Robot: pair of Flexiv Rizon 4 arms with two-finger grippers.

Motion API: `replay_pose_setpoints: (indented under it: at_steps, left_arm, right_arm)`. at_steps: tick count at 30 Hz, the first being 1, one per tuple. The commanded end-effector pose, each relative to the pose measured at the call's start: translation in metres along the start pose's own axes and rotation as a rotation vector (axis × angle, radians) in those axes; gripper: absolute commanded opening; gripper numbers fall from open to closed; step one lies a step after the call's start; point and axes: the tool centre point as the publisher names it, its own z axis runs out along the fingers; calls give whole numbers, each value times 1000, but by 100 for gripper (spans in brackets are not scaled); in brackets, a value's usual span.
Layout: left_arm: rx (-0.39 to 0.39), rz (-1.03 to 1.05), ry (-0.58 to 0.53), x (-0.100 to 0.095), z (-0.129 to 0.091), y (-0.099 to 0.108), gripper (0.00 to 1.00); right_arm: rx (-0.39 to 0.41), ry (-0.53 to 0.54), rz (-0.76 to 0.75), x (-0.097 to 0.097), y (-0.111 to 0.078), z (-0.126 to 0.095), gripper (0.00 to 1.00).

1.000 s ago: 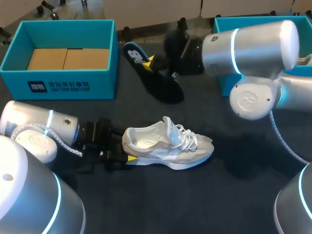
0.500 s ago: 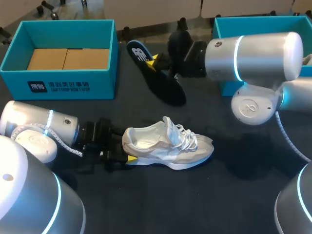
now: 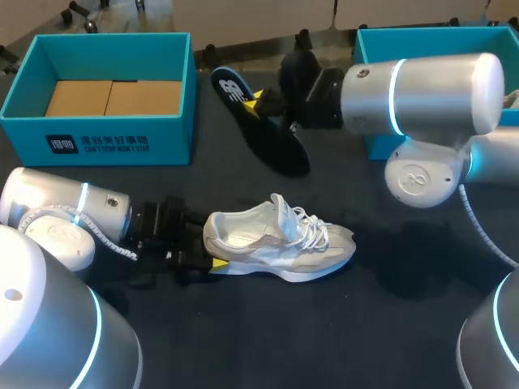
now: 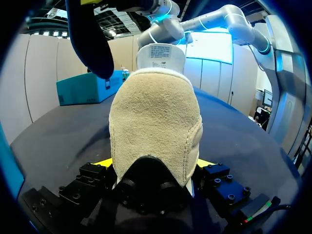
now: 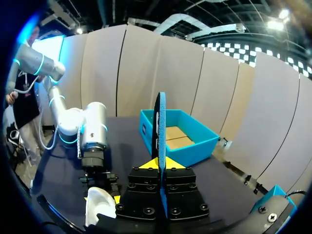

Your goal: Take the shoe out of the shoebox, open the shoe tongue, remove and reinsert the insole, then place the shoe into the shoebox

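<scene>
Dark counter [image 3: 340,324] fills the head view, with a teal shoebox [image 3: 113,138] seen at the upper left of the frame. At lower centre the white shoe [image 3: 280,239] is set on its sole, out of the box, its heel clamped from both sides by the left gripper [image 4: 155,165]. At upper centre the black insole [image 3: 268,134] is pinched edge-on by the right gripper [image 5: 160,164]. Compared with a second ago, the insole has been carried slightly rightward, then held still. Removal is judged complete, and reinsertion is judged to be next.

Shoe [image 3: 280,239] mid-table, insole [image 3: 281,151] behind it, shoebox [image 3: 172,144] far left
</scene>
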Motion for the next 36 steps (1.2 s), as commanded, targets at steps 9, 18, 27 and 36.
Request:
replay_pose_setpoints:
  at_steps: [9,18,27,36]
  left_arm:
    - [-4,-1,2,-1,0,0,0]
    - [-4,-1,2,-1,0,0,0]
    - [-4,-1,2,-1,0,0,0]
    - [-4,-1,2,-1,0,0,0]
  right_arm:
    - [-71,66,40,-9,10,-17,0]
    - [-131,149,81,-22,28,-46,0]
    - [-273,230,183,-27,60,-64,0]
    - [-405,253,232,-34,88,-80,0]
